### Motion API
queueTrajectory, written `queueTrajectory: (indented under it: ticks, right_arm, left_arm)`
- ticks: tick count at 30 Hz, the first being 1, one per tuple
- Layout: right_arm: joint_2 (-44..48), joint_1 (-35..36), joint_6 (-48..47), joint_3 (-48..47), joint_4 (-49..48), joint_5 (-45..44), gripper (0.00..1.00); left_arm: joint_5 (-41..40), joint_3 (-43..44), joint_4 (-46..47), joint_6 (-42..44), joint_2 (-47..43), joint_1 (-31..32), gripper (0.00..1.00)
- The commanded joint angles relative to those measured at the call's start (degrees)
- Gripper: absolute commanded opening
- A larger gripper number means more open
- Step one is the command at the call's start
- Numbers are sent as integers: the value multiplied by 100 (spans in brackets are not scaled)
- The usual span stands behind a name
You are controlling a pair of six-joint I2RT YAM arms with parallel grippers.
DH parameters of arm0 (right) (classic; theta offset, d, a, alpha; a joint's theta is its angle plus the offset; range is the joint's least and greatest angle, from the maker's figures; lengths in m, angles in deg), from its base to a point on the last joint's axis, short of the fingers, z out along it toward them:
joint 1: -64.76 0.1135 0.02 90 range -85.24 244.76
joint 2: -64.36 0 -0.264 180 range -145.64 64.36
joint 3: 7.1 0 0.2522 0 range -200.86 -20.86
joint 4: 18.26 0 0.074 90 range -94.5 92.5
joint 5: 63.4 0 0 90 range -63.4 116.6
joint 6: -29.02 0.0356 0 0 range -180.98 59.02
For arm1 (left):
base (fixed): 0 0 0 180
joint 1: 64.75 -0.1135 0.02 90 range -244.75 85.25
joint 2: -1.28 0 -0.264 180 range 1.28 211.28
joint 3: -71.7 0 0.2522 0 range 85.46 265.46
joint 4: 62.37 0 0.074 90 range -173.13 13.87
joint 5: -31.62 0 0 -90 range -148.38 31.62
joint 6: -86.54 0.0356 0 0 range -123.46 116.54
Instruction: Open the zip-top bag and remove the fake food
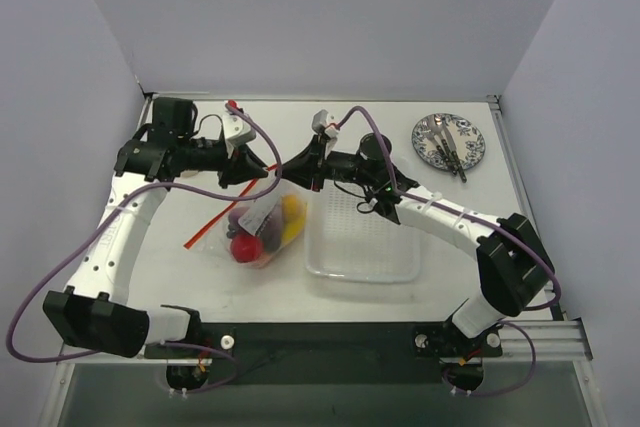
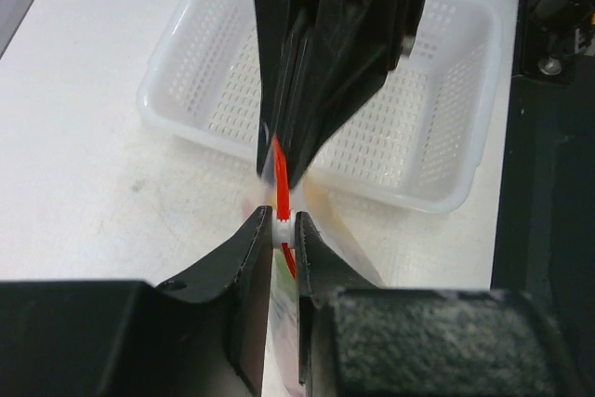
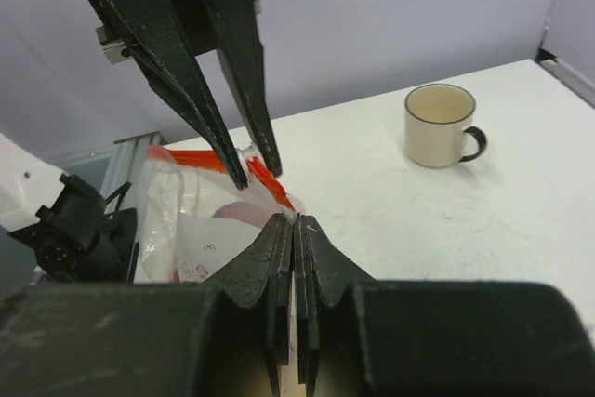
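The zip-top bag [image 1: 262, 229] lies left of the table's middle, its red-orange zip strip [image 1: 215, 219] running up toward both grippers. Through the plastic I see fake food: a red piece [image 1: 243, 248], a yellow piece [image 1: 292, 217] and a dark purple one [image 1: 240, 219]. My left gripper [image 1: 266, 169] is shut on the white zip slider [image 2: 283, 223]. My right gripper [image 1: 287, 171] faces it and is shut on the bag's corner beside the strip [image 3: 296, 218]. The bag's mouth end is lifted between them.
A white perforated tray [image 1: 400, 269] stands just right of the bag and shows in the left wrist view [image 2: 177, 90]. A patterned plate [image 1: 470, 152] with cutlery sits at the back right. A cream mug [image 3: 441, 125] stands on the table beyond the right gripper.
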Motion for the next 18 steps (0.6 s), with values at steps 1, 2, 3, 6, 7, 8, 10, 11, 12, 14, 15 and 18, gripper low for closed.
queueTrajectory:
  ticks: [1, 2, 3, 6, 7, 8, 10, 11, 12, 14, 15, 18]
  right_arm:
    - [244, -497, 22, -30, -855, -659, 0]
    - [244, -603, 66, -13, -916, -869, 0]
    - [235, -656, 84, 5, -1039, -949, 0]
    - [182, -770, 128, 14, -1163, -1282, 0]
    - [139, -779, 128, -3, -1163, -1362, 0]
    - [112, -779, 102, -21, -1172, -1432, 0]
    - [-10, -779, 110, -65, -1207, -1573, 0]
    - [-72, -779, 136, -91, -1216, -1600, 0]
    - [-125, -779, 189, -135, -1233, -1626, 0]
    - [-283, -779, 259, -197, -1277, -1662, 0]
    - [-336, -779, 320, -214, -1330, -1679, 0]
    - [-486, -771, 391, -293, -1374, -1688, 0]
  left_arm:
    - [-79, -107, -55, 8, -262, -613, 0]
    - [-53, -133, -54, 34, -254, -753, 0]
    - [17, -159, -63, 95, -210, -1094, 0]
    - [271, -116, -457, 541, 18, -1676, 0]
    - [325, -46, -633, 701, 71, -2000, 0]
    - [378, -10, -1017, 885, 141, -2203, 0]
    - [509, 77, -1632, 1482, 290, -2746, 0]
    - [536, 104, -1837, 1685, 344, -2933, 0]
    - [545, 139, -2056, 2130, 457, -3091, 0]
    - [598, 235, -2742, 2616, 572, -3573, 0]
    - [624, 262, -2988, 3097, 668, -3733, 0]
    - [624, 324, -3875, 3941, 844, -4112, 0]
